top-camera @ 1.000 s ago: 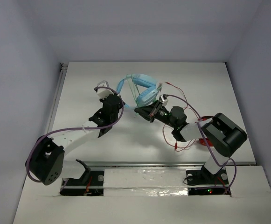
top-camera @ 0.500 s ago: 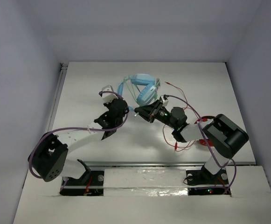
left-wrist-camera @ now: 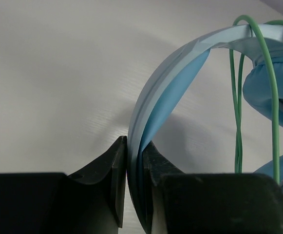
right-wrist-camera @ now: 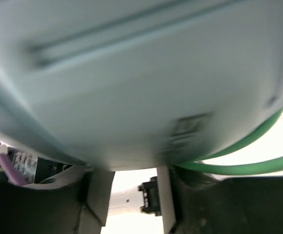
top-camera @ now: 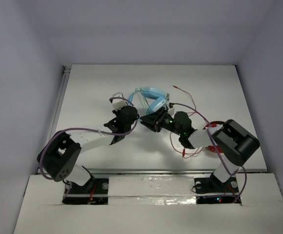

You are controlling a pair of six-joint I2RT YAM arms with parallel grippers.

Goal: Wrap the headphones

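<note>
Light blue headphones (top-camera: 148,96) are held up above the far middle of the surface (top-camera: 90,87). The left tool (left-wrist-camera: 134,146) is clenched on the headband (left-wrist-camera: 180,73), which arches away to the right. The right tool (right-wrist-camera: 131,195), jaws parted and holding nothing, sits just near of an ear cup (right-wrist-camera: 131,73).

A white table (top-camera: 92,87) sat inside a plain booth. A pale grey back wall (top-camera: 151,29), a left wall (top-camera: 14,97) and a right wall (top-camera: 273,73) closed it in. A thin metal rail (top-camera: 59,105) ran along the table's left edge. The light was even and the shadows soft.
</note>
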